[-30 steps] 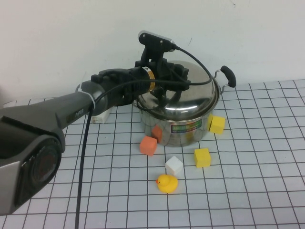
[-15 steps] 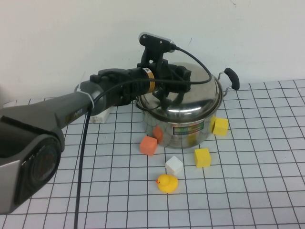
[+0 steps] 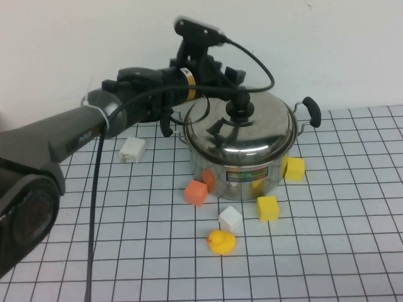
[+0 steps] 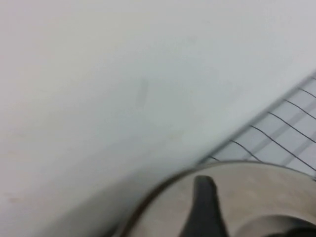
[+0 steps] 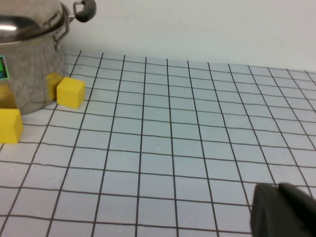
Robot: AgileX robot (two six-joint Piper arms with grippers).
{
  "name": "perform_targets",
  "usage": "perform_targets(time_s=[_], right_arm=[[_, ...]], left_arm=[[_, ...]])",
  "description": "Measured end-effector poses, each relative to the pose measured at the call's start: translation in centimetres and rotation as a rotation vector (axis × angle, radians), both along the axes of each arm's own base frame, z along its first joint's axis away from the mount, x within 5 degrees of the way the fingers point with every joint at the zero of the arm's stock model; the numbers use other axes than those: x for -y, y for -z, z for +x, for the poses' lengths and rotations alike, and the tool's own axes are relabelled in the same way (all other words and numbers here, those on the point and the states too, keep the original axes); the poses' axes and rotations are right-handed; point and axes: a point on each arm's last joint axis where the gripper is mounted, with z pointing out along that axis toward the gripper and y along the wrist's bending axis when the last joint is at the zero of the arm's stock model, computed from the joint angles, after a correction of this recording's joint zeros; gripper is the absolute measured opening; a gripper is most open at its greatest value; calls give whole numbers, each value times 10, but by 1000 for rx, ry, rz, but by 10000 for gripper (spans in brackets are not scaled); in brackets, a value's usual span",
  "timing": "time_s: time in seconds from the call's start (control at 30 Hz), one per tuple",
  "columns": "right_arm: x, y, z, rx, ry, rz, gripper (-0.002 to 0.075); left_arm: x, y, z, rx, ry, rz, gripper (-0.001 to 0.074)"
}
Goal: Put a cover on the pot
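Nearest on the table (image 3: 352, 251) sits one yellow duck (image 3: 221, 241). Behind it are one white block (image 3: 230, 218), two yellow blocks (image 3: 267, 207), one orange block (image 3: 196, 192), and one small white box (image 3: 132, 150) far left. The pot (image 3: 242, 165) stands behind the blocks with the lid (image 3: 239, 126) on it. The left gripper (image 3: 220, 78) hovers behind the knob (image 3: 240, 108), jaws apart, holding nothing. The right gripper (image 5: 284, 210) is low over bare table; it is shut, holding nothing. I judge the lid may sit crooked, and the arm could knock the knob.
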Motion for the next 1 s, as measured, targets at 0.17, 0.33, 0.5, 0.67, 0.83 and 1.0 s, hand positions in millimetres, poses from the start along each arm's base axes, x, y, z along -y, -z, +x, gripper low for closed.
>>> perform_targets(time_s=[0.17,0.33,0.5,0.67,0.83,1.0], right_arm=[[0,0,0,0,0,0,9],[0,0,0,0,0,0,9],[0,0,0,0,0,0,9],[0,0,0,0,0,0,9],[0,0,0,0,0,0,9],[0,0,0,0,0,0,9]], left_arm=[[-8,-29,-4,43,-68,-22,521],[-21,-91,-21,156,-128,-42,367],[-41,-162,-54,312,-198,-54,79],[-68,-203,-93,396,-306,-65,11],[-98,-203,-130,382,-464,-44,0],[-122,-177,-178,262,-519,-84,0]])
